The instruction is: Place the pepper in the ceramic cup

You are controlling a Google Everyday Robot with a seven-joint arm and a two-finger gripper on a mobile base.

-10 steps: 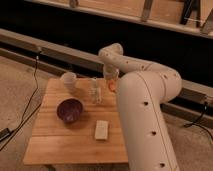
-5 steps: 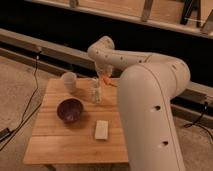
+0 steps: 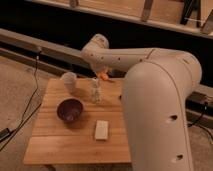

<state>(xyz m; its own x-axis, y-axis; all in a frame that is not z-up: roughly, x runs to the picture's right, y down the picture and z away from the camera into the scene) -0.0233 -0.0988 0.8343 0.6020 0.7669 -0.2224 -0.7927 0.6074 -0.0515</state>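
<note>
My gripper [image 3: 101, 75] hangs from the arm over the far edge of the wooden table [image 3: 60, 142], shut with no pepper held, its orange fingertips in the air. The whitish ceramic cup [image 3: 69, 80] stands upright at the table's far left corner, to the left of the gripper and apart from it. The fingertips are just above and behind the top of a clear shaker bottle [image 3: 95, 92].
A wide dark purple bowl [image 3: 69, 110] sits in front of the cup. A pale rectangular block [image 3: 101, 130] lies near the table's middle front. My large white arm body [image 3: 160, 110] covers the table's right side. Cables run on the floor at left.
The arm has swung left along the table's far edge, moving its orange fingertips from right of the shaker bottle to just above it, nearer the cup.
</note>
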